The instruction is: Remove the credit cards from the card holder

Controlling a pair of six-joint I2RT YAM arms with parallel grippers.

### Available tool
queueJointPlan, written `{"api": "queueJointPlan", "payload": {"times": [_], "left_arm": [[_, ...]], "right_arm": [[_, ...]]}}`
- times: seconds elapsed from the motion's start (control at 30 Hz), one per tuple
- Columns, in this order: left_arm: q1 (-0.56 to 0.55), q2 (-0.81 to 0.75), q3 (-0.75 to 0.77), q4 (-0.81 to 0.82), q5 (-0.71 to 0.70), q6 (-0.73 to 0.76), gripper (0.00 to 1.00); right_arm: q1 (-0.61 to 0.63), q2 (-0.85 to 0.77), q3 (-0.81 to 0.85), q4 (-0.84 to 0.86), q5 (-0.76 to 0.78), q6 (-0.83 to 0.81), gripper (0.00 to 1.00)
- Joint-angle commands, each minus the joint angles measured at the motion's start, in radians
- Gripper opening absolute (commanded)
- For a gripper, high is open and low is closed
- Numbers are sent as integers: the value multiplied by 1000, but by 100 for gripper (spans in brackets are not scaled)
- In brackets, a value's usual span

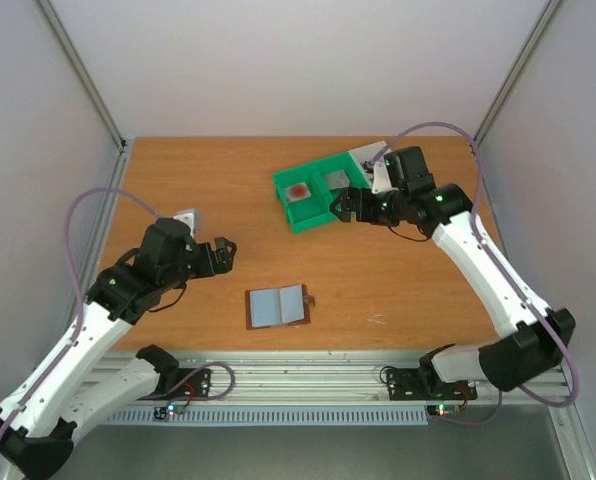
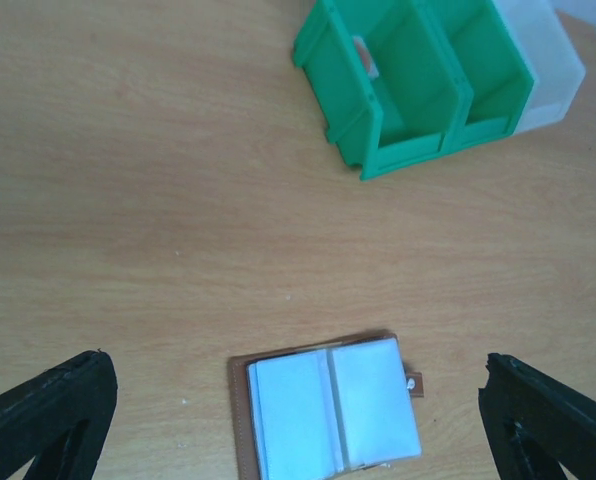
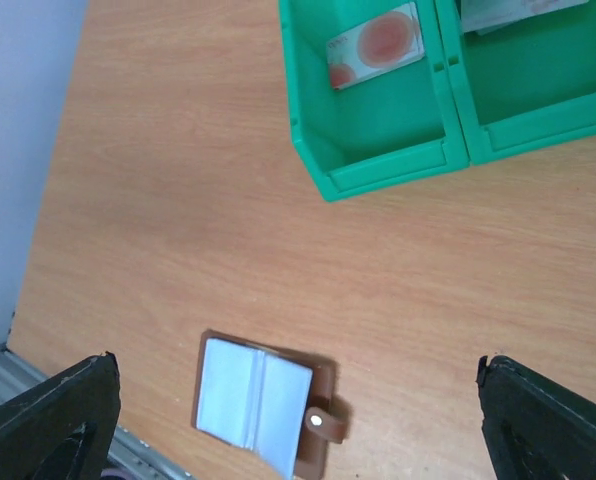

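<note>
The brown card holder (image 1: 276, 306) lies open and flat on the table near the front edge. Its pale grey-blue pocket panels (image 2: 333, 410) face up and its tab (image 3: 321, 420) points right. A whitish credit card with pink-red marks (image 3: 375, 45) lies in the left compartment of the green bin (image 1: 313, 200). My left gripper (image 1: 225, 256) hangs open up and to the left of the holder, with nothing between its fingers (image 2: 48, 415). At the bin's front right corner my right gripper (image 1: 340, 208) is open and empty, fingers (image 3: 548, 415) wide apart.
The green bin's right compartment holds a pale grey flat piece (image 3: 508, 10). A white bin (image 1: 370, 160) stands against the green one at the back right. Grey walls and metal posts close in the table; an aluminium rail (image 1: 298, 378) runs along the front.
</note>
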Motion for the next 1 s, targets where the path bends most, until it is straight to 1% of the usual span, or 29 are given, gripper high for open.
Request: {"api": "queueJointPlan", "payload": {"times": [0.0, 0.1, 0.23, 0.53, 0.63, 0.73, 0.97], "left_arm": [[-1, -62, 61, -39, -65, 50, 99], [-1, -115, 63, -13, -65, 55, 99], [-1, -170, 47, 25, -53, 49, 99], [-1, -182, -42, 77, 37, 14, 99], [-1, -199, -100, 123, 81, 5, 99], [-1, -220, -149, 153, 75, -10, 99], [-1, -268, -165, 156, 47, -31, 99]], "right_arm": [[9, -106, -34, -40, 6, 17, 98], [9, -180, -69, -53, 16, 28, 98], [9, -297, -146, -28, 7, 55, 99], [9, -493, -388, 103, -23, 132, 99], [9, -522, -432, 120, -21, 143, 98], [9, -532, -467, 140, -33, 162, 99], [9, -544, -472, 133, -36, 147, 99]]}}
